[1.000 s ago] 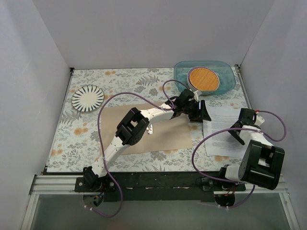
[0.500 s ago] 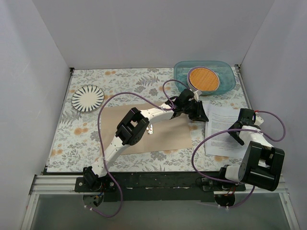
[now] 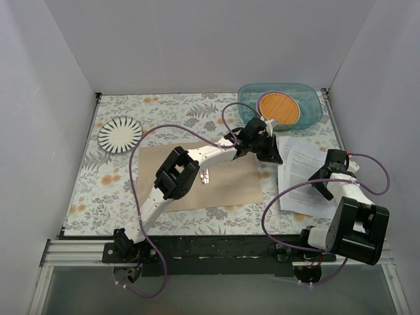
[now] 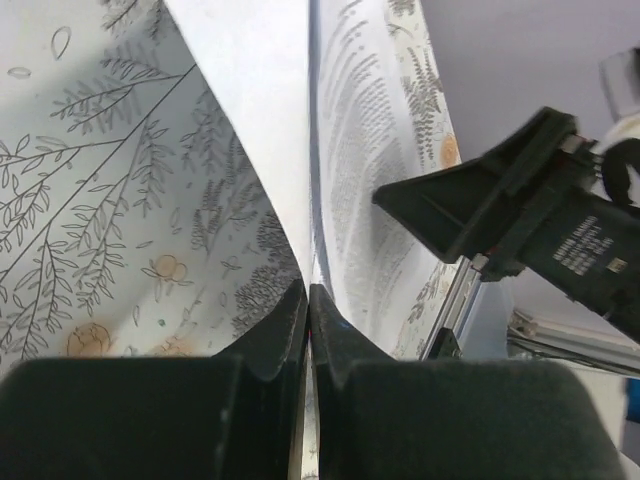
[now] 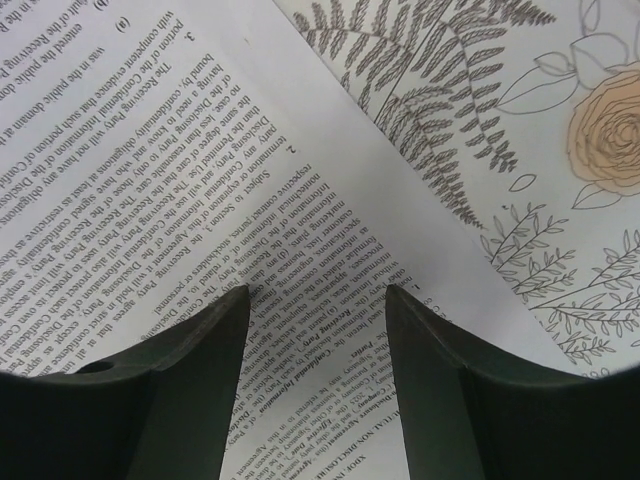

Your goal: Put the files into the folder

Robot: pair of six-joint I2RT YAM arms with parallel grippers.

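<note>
Jaws of the left gripper [image 4: 308, 292] are closed on the edge of one sheet of the files [image 3: 303, 172]. In the left wrist view that sheet rises from the pinch and curls, blank side at left and printed side at right. Jaws of the right gripper [image 5: 316, 297] stand apart, with the fingers [image 5: 215, 335] low over the printed text. Whether they touch the paper cannot be told.

In the overhead view the files lie at right of centre, between the right edge of the folder [image 3: 230, 189] and the right edge of the table [image 3: 85, 197]. Their upper left corner is at the left gripper [image 3: 266, 148], and the right gripper [image 3: 323, 186] is over their lower right part.

The folder lies flat at centre, with the left arm crossing above it and the metal clip [image 3: 206, 176] on its surface near the middle. Its right edge is just beside the files.

A blue tub [image 3: 314, 111] holding an orange disc [image 3: 278, 108] sits just above the left gripper, at upper right. The striped plate [image 3: 120, 134] is well apart at upper left. Patterned cloth shows uncovered left of the folder and along its lower edge.
</note>
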